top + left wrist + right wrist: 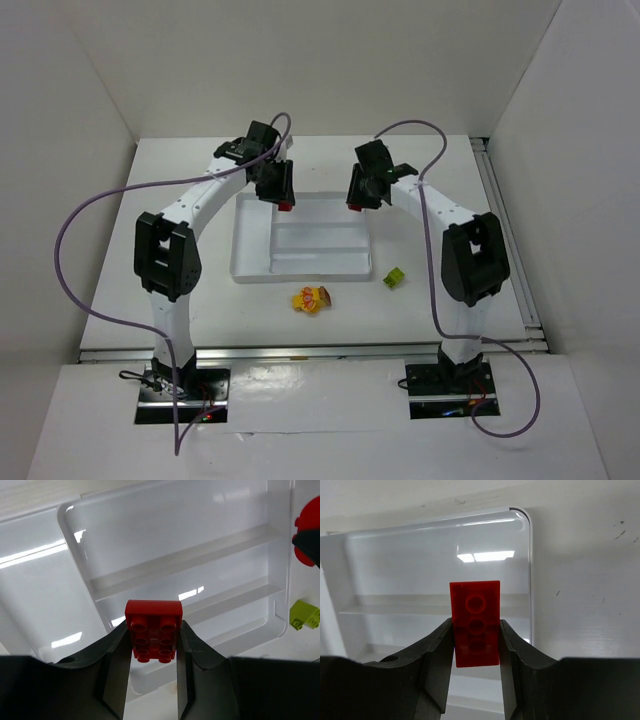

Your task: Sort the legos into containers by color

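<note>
My left gripper (284, 203) is shut on a red lego (153, 630), studs toward the camera, above the white tray (252, 270) near its far left. My right gripper (352, 205) is shut on another red lego (475, 622), held above the tray's far right corner (522, 517). In the left wrist view the tray's long narrow compartments (190, 580) lie below, with nothing in them. A lime green lego (394, 278) lies on the table right of the tray; it also shows in the left wrist view (305, 615). A yellow and orange lego cluster (311, 299) lies in front of the tray.
White enclosure walls surround the table. A metal rail (505, 230) runs along the right side. Purple cables (75, 230) loop from both arms.
</note>
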